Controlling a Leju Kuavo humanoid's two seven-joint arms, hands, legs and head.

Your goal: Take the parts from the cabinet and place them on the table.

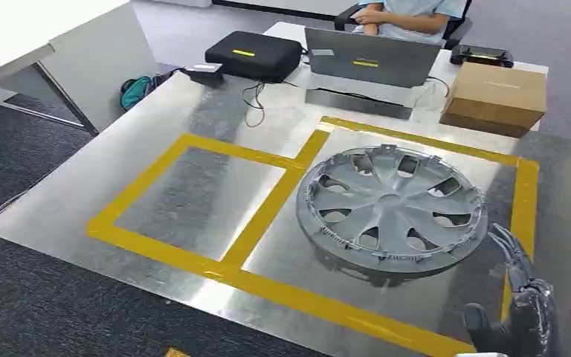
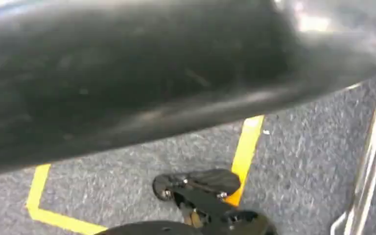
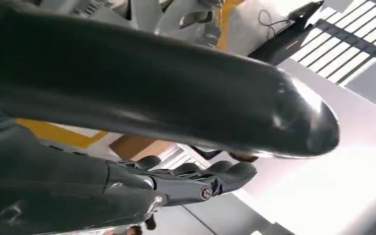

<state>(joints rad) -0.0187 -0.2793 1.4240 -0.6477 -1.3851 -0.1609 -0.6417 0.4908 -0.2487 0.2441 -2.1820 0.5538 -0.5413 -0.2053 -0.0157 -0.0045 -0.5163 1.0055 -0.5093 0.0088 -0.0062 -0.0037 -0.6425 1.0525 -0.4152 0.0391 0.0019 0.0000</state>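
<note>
A grey wheel cover (image 1: pixel 391 210) lies flat on the metal worktop (image 1: pixel 193 126), inside the right-hand box of yellow tape (image 1: pixel 268 210), so one part looks delivered. The right robot hand (image 1: pixel 517 301) hangs just near-right of it, fingers apart and holding nothing. The left robot hand's state I cannot tell. Whether more parts wait in the cabinet is unclear.

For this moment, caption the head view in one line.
Grey hubcap lies inside the right yellow-taped square; right hand open beside it.
</note>
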